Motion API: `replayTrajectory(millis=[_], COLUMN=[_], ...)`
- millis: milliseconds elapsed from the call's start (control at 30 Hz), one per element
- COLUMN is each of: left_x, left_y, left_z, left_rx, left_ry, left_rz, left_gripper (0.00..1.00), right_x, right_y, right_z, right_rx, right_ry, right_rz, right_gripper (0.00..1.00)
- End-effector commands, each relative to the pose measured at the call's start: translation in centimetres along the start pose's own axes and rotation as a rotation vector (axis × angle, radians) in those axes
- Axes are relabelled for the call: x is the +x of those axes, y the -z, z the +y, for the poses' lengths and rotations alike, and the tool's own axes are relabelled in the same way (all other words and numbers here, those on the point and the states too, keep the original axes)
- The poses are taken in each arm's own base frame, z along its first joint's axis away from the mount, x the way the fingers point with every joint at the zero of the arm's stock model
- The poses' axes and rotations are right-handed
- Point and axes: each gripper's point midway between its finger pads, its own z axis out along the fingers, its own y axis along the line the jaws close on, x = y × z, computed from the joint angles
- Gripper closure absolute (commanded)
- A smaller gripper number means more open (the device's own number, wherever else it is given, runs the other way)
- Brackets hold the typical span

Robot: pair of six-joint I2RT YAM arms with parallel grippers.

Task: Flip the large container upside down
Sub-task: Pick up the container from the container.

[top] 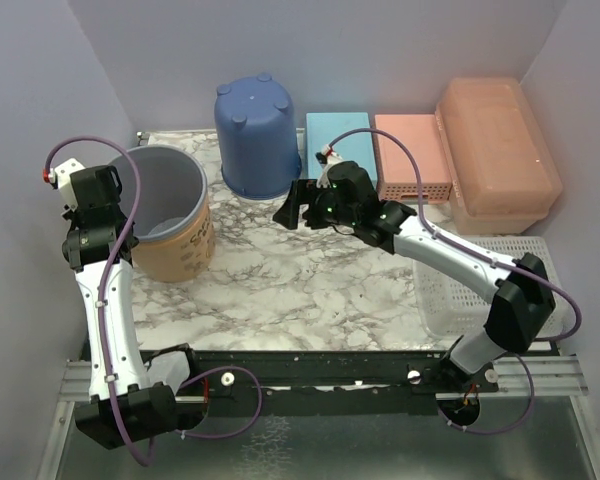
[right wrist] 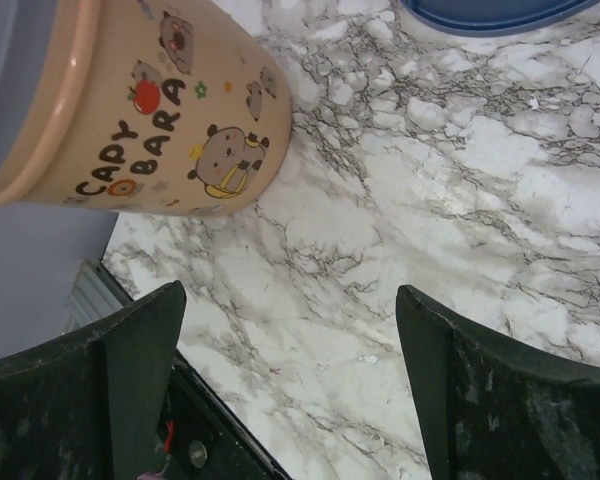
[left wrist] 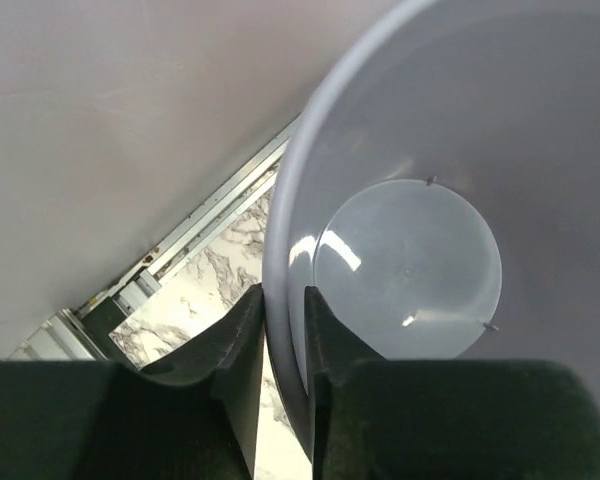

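Progress nil: pinching bucket (top: 180, 245) rim with left hand (left wrist: 283, 300), holding right hand (top: 288, 212) wide mid-frame, leaving large container (top: 500, 150) upright upper left.

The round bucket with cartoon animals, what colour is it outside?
The round plastic bucket is peach-orange, printed with cartoon animals; the right wrist view shows it best.

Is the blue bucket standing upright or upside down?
Upside down: the blue bucket shows its closed bottom with small feet upward; its wider rim sits on the marble table.
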Motion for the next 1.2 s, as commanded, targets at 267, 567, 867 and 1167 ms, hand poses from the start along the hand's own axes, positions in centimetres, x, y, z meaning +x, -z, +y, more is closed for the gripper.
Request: replayTrajectory(millis=[267, 567, 867, 1167], left_x=[0.0, 1.3, 2.3, 1.8], left_y=[1.7, 3.5, 4.3, 5.0], left_z=[-5.4, -9.9, -11.8, -11.7], left_rx=[0.324, 0.602, 0.730, 0.742], left_ry=[0.006, -0.009, -0.004, -0.007], left_rz=[0.026, 0.104, 0.143, 0.114], left_gripper=[0.99, 1.00, 1.00, 1.00], right_x=[-0.7, -1.6, -3.5, -3.6], right_y=[3.7, 5.2, 7.2, 3.2], right_z=[0.1, 3.5, 9.1, 7.6], right_rx=[0.014, -0.116, -0.339, -0.230], right_ry=[-0.029, -0.058, -0.088, -0.186], right_rz=[-0.069, -0.048, -0.023, 0.019], right_gripper=[0.09, 0.08, 0.17, 0.29])
